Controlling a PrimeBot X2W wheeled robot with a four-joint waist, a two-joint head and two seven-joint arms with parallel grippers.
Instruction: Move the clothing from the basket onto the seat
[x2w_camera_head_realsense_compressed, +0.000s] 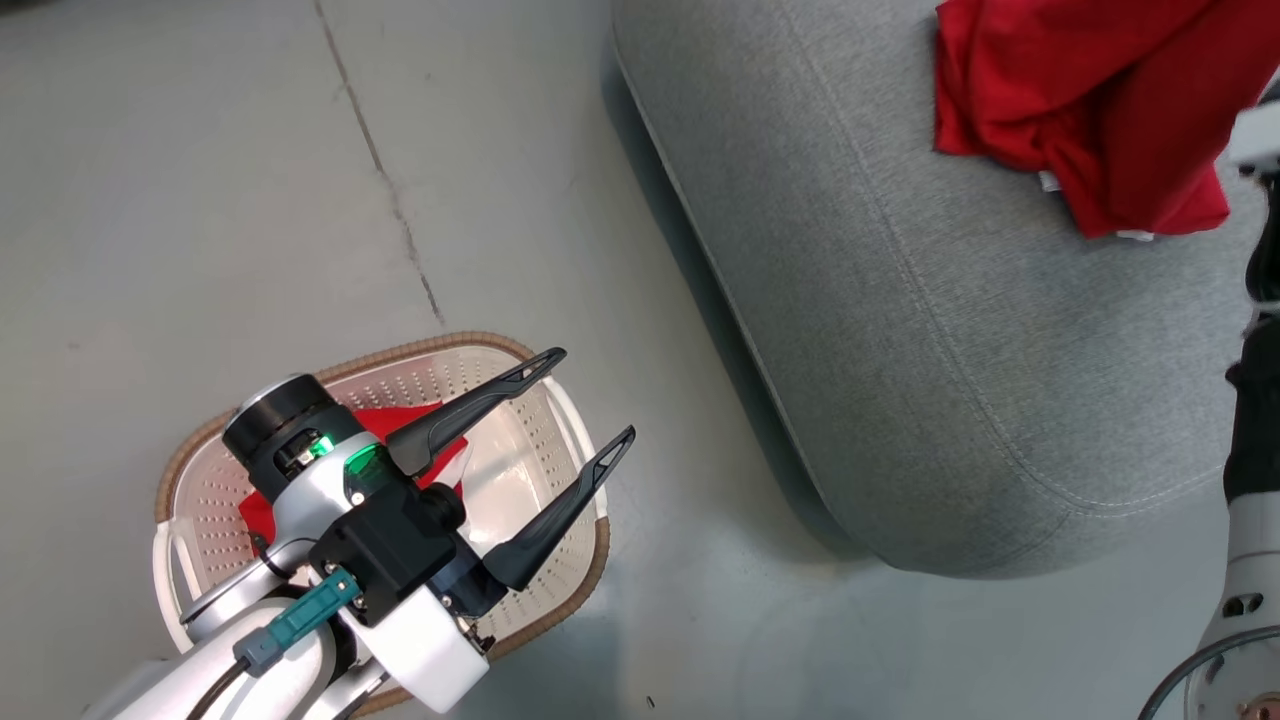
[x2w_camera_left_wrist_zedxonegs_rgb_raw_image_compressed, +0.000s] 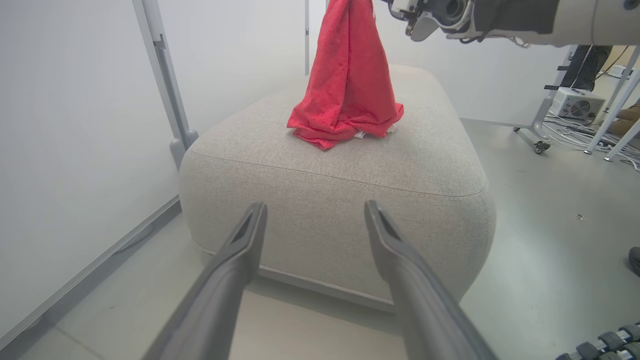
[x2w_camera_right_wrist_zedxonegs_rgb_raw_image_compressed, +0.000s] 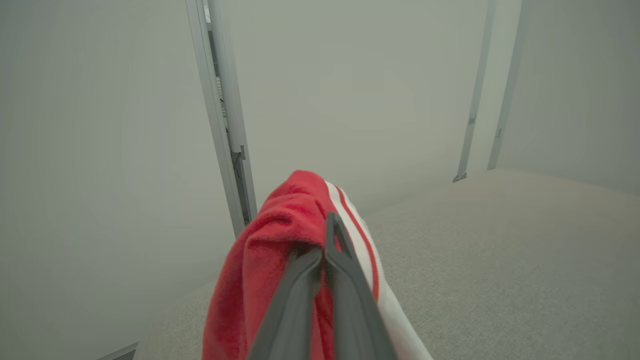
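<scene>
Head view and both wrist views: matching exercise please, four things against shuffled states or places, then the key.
1. left gripper
2. right gripper
3. basket
4. seat

A. grey; lower end of the hanging garment rests on it
B. jaws wide apart, over the basket
C. on the floor, second garment inside
D. jaws shut on the hanging garment

Pairs: 1-B, 2-D, 3-C, 4-A
</scene>
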